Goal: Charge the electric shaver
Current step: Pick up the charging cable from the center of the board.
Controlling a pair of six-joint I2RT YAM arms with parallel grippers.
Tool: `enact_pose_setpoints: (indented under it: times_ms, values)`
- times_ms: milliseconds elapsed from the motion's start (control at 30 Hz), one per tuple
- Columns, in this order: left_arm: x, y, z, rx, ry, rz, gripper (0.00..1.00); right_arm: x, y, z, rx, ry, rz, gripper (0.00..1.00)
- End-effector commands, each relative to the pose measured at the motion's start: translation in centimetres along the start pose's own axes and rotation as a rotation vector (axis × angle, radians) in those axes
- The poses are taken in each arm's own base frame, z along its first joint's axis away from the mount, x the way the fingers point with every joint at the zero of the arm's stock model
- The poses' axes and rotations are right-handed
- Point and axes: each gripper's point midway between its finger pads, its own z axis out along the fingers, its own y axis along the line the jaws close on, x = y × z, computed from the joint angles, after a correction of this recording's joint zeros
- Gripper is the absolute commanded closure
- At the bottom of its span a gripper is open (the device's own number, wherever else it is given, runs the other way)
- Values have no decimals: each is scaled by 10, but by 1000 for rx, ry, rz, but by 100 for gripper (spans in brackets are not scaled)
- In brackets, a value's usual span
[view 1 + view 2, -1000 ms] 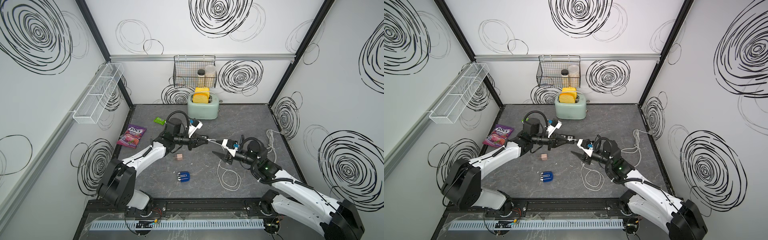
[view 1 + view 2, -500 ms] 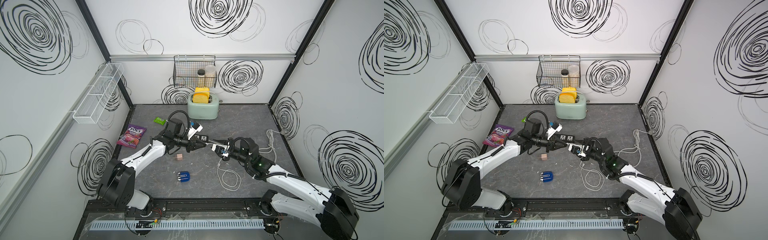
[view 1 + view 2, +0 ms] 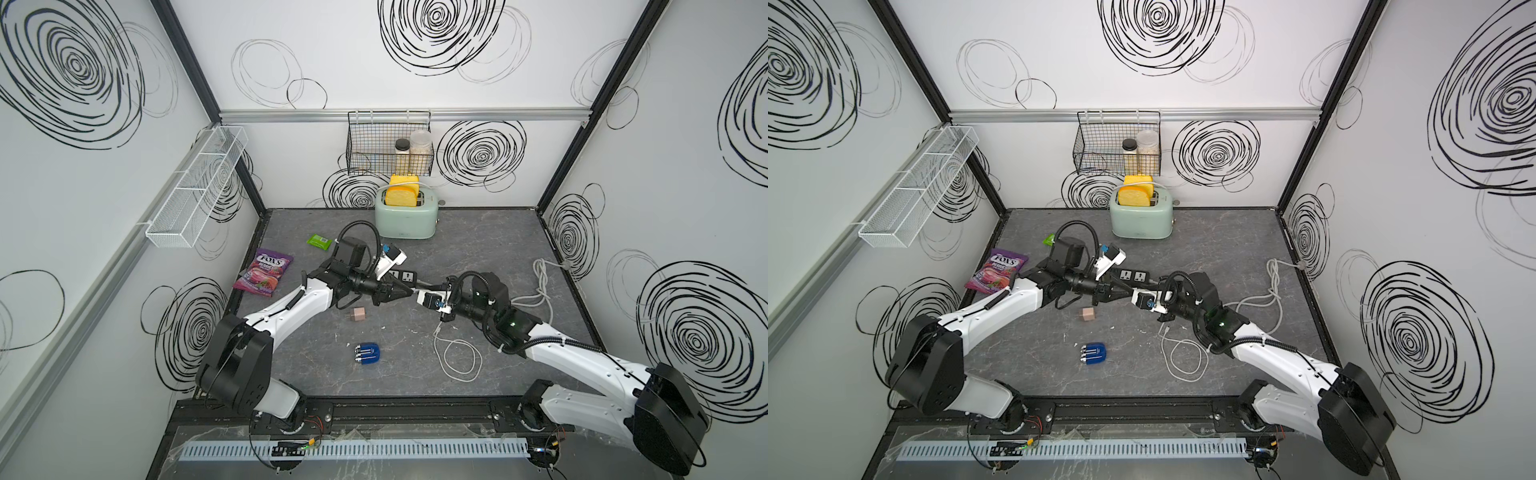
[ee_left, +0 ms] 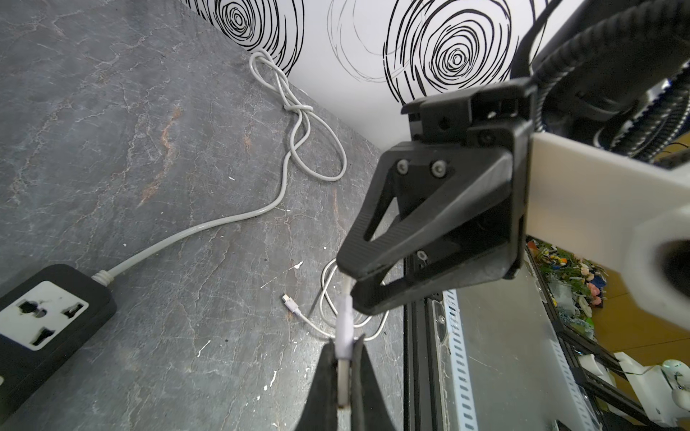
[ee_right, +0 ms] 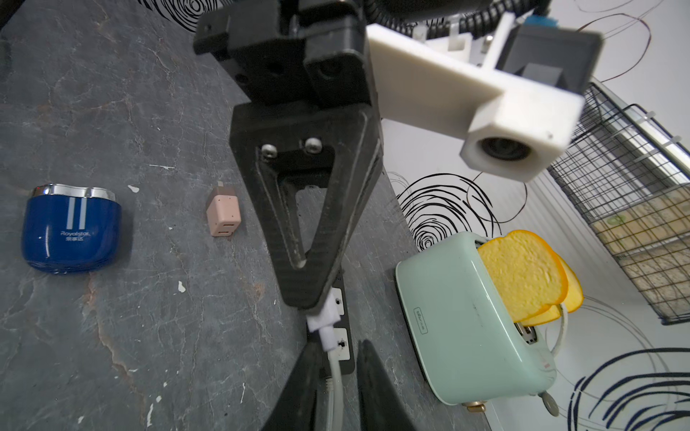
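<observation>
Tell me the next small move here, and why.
Probably close the right gripper on the white cable just behind its plug. Its fingers straddle the cable with a gap showing, while the left gripper is shut on the plug, so a handover seems intended.

The bench (image 3: 478, 241) is bare right of the toaster (image 3: 406, 216) and along the front, left of the electric shaver (image 3: 368, 354). Mid-bench is crowded: the left pincer (image 3: 410, 292) and right pincer (image 4: 351, 281) meet nearly tip to tip by the end of the power strip (image 3: 401, 276), a white cable (image 5: 335, 377) strung between them and looping on the bench right of the shaver. The pink adapter (image 3: 358, 314) lies just beside the left arm (image 3: 291, 305). The strip's grey cord (image 4: 298, 108) clutters the right side; a candy bag (image 3: 263, 272) and a green packet (image 3: 319, 241), the left.
</observation>
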Motion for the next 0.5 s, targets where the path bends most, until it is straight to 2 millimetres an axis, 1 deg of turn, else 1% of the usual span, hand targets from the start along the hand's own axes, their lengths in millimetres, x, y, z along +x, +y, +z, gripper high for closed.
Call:
enact_pose_setpoints:
  times_ms: [0, 100, 467]
  values:
    - [-12, -10, 1, 47, -15, 62, 100, -10, 1, 1, -28, -29, -11, 77]
    - [-12, -11, 1, 53, -13, 61, 100, -10, 2, 2, -32, -30, -11, 80]
    - [-10, -14, 3, 77, -7, 55, 100, -6, 7, 3, -50, -22, 1, 83]
